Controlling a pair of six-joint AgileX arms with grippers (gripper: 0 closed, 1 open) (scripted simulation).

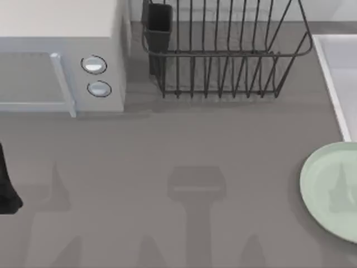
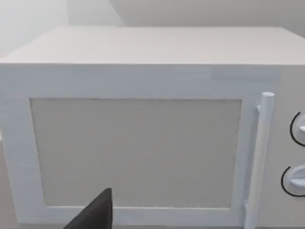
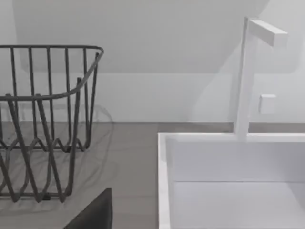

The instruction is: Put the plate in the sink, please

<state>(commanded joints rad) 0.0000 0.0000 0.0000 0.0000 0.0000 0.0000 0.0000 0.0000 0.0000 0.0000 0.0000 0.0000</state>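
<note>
The pale mint-green plate (image 1: 329, 190) lies flat on the grey counter at the right edge of the top view, partly cut off by the frame. Behind it, the sink (image 1: 333, 84) runs along the right side with its straight white rim. The right wrist view looks at the sink (image 3: 164, 181) from close by, over a dark part of my right gripper (image 3: 93, 214). My left gripper (image 1: 6, 187) sits at the far left edge of the table, and its dark tip (image 2: 95, 214) faces the microwave door.
A white microwave (image 1: 61, 61) stands at the back left, with a handle and two knobs. A black wire dish rack (image 1: 223, 50) stands at the back middle, beside the sink. A white faucet (image 3: 245, 76) rises behind the sink.
</note>
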